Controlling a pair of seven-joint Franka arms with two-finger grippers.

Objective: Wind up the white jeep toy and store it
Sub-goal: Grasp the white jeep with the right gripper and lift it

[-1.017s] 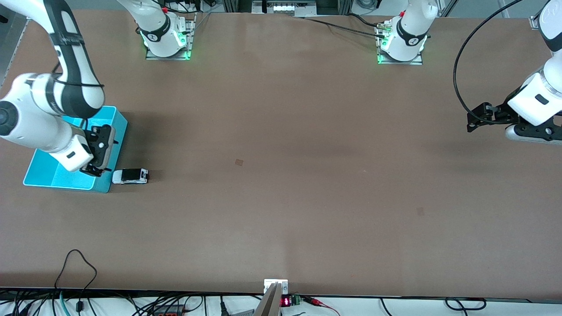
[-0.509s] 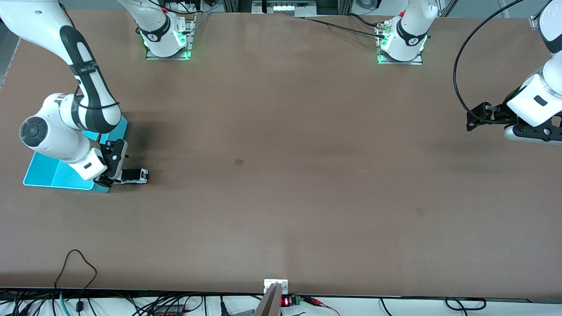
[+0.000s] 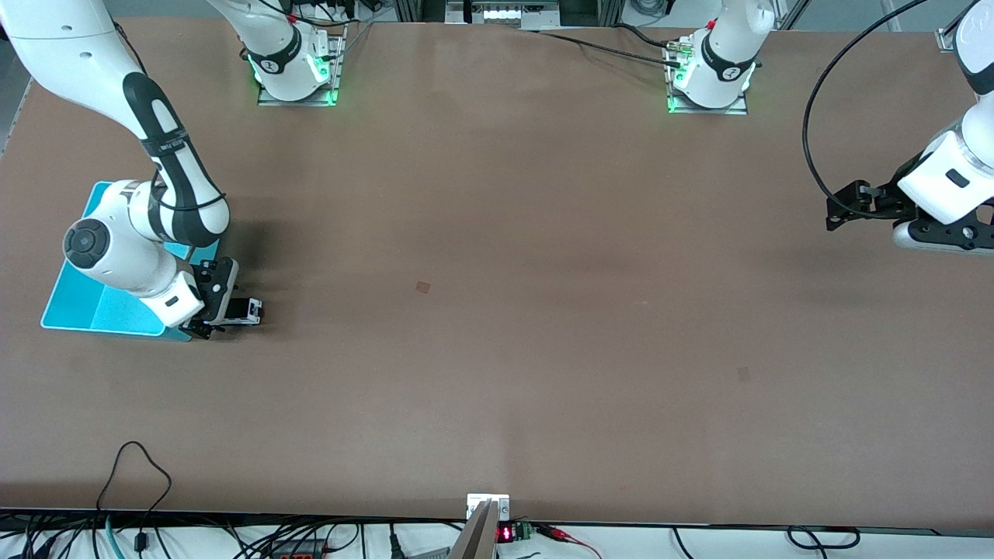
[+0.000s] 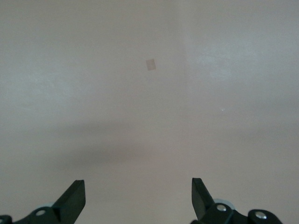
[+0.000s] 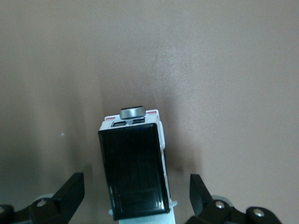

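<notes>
I see the jeep on the table, just beside the cyan bin at the right arm's end, black roof up. Right gripper is low over it, fingers spread either side, not touching. Left gripper waits spread over bare table at its own end.

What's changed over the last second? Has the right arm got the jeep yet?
Not yet. The right gripper has swung off the cyan bin toward the left arm's end of the table and now straddles the white jeep toy, jaws open on either side of it with gaps showing. The jeep sits where it was, on the table beside the bin. The left gripper waits open, unmoved.
</notes>
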